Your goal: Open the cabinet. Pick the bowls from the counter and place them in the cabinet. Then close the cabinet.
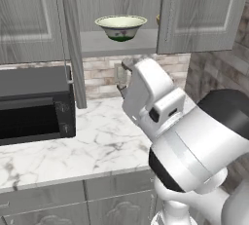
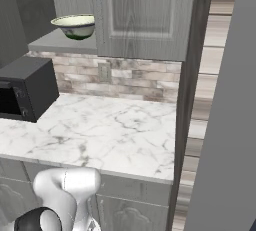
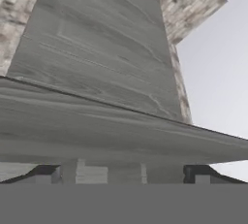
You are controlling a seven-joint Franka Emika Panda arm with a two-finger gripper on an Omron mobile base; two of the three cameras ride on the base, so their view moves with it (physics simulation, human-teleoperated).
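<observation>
- Gripper [image 3: 124, 173]: in the hand view the two dark fingertips sit at the lower left and lower right of the frame, set wide apart with nothing between them. The pincer is released and carries no load.
- Ahead of the fingertips in the hand view: grey wood-grain panels of the cabinet [image 3: 97, 53] across most of the frame, with brick wall at the upper corners. Which part of the cabinet this is, I cannot tell.
- Arm: in the left base view the white arm occupies the lower right and centre of the frame, the hand lying below the open cabinet shelf.
- Cabinet, left base view: the left door [image 1: 73, 44] stands swung out edge-on at upper left of centre, its slim bar handle [image 1: 62, 31] facing the camera. The right door [image 1: 199, 12] is at the upper right.
- Contents of the cabinet: one patterned bowl [image 1: 120, 27], cream with a dark band low on the outside, stands upright on the grey shelf [image 1: 116, 44] at upper centre. It is above the hand and well apart from it. The same bowl appears at the upper left of the right base view [image 2: 75, 26].
- A small tan sliver shows at the right door's edge on the shelf; too little is exposed to identify it.
- Counter [image 1: 97, 141]: white marble slab across the middle of both base views.
- Microwave [image 1: 34, 104]: black, standing on the counter at the left of the frame.
</observation>
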